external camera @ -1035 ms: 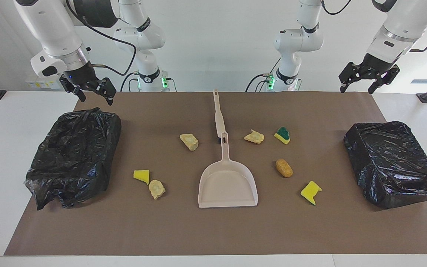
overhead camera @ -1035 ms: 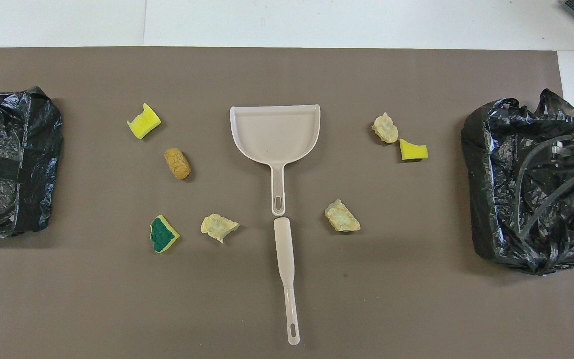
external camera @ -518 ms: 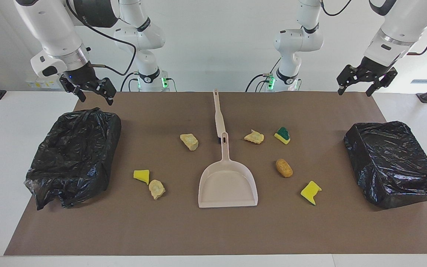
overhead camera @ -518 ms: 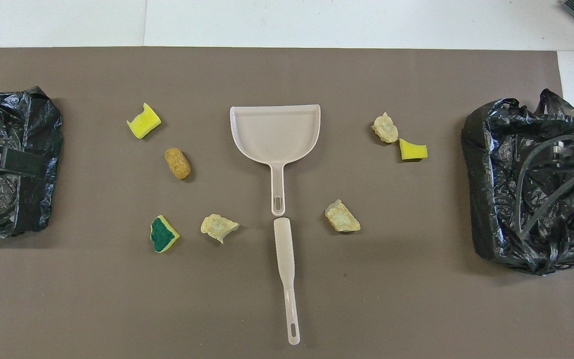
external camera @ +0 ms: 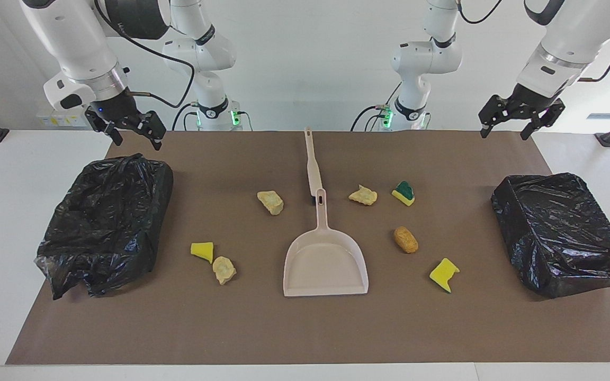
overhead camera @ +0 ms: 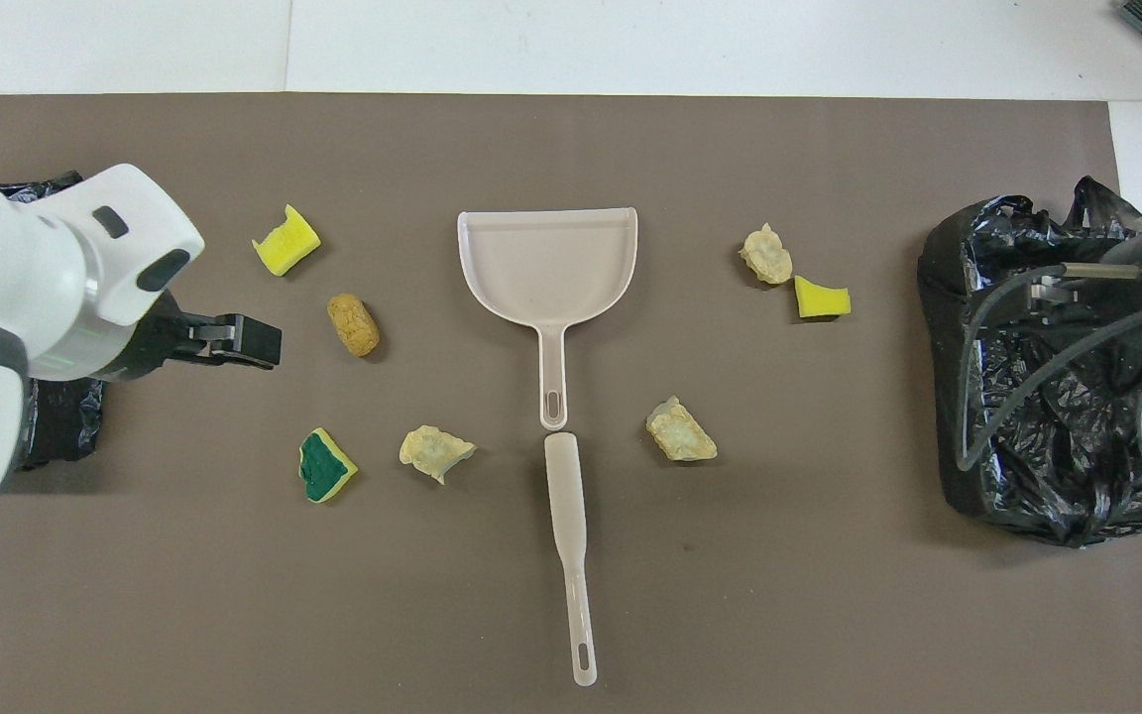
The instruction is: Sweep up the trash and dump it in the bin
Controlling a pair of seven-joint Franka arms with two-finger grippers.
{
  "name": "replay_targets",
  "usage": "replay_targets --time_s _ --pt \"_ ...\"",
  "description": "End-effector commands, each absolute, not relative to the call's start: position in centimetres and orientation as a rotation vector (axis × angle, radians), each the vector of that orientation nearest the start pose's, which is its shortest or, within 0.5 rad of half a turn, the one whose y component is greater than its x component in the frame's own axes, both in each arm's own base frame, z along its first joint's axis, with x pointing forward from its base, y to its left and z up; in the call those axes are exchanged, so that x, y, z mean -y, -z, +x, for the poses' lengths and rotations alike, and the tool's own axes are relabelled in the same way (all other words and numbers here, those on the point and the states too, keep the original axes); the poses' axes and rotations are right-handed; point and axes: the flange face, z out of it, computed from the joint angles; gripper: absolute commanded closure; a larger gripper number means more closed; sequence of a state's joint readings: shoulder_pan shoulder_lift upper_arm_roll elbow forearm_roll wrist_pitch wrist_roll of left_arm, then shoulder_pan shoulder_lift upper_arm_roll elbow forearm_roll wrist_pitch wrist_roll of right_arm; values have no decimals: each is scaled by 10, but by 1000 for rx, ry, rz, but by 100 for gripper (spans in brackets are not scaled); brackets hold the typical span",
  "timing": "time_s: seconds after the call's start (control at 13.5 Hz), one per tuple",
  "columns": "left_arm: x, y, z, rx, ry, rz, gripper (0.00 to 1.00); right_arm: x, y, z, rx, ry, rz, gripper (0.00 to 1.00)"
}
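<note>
Several bits of trash lie on the brown mat around a beige dustpan (external camera: 326, 262) (overhead camera: 546, 260): yellow wedges (external camera: 202, 251) (external camera: 444, 274), beige lumps (external camera: 270, 202) (external camera: 224, 270) (external camera: 363, 196), a green-topped sponge (external camera: 404, 193) and a brown nugget (external camera: 405, 239). A beige brush (external camera: 313, 166) (overhead camera: 571, 535) lies in line with the dustpan's handle, nearer to the robots. My left gripper (external camera: 503, 132) (overhead camera: 254, 342) hangs open and empty, high over the mat's corner by one black-bagged bin (external camera: 559, 233). My right gripper (external camera: 136, 142) waits open above the corner by the other bin (external camera: 106, 222).
White tabletop borders the mat (external camera: 262, 328) on three sides. In the overhead view the left arm's wrist (overhead camera: 56, 288) covers most of its bin, and the right arm's cable (overhead camera: 1047, 327) hangs over the other bin (overhead camera: 1027, 476).
The left gripper has come down slightly and shifted toward the table's middle, bringing its wrist into the overhead view. The right arm and everything on the mat have stayed put.
</note>
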State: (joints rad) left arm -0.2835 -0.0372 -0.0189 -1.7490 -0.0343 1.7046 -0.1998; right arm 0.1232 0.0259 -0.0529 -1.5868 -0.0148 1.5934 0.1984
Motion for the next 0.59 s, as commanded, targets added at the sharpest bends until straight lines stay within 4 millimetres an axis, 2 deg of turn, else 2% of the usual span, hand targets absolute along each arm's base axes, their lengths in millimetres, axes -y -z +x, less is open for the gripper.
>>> replay_targets --time_s 0.0,0.07,0.22,0.37,0.52 --pt "195 -552 483 -119 34 -3204 0 -69 -555 631 -298 -57 -3148 0" --pt "205 -541 472 -125 41 -3207 0 -87 -543 652 -372 -43 -3129 0" --pt "230 -519 451 -193 44 -3215 0 -110 -522 672 -364 -25 -3109 0" --pt "254 -502 436 -206 44 -3216 0 -126 -510 677 -361 -6 -3098 0" --pt "287 -477 411 -232 19 -3209 0 -142 -499 678 -366 -26 -3084 0"
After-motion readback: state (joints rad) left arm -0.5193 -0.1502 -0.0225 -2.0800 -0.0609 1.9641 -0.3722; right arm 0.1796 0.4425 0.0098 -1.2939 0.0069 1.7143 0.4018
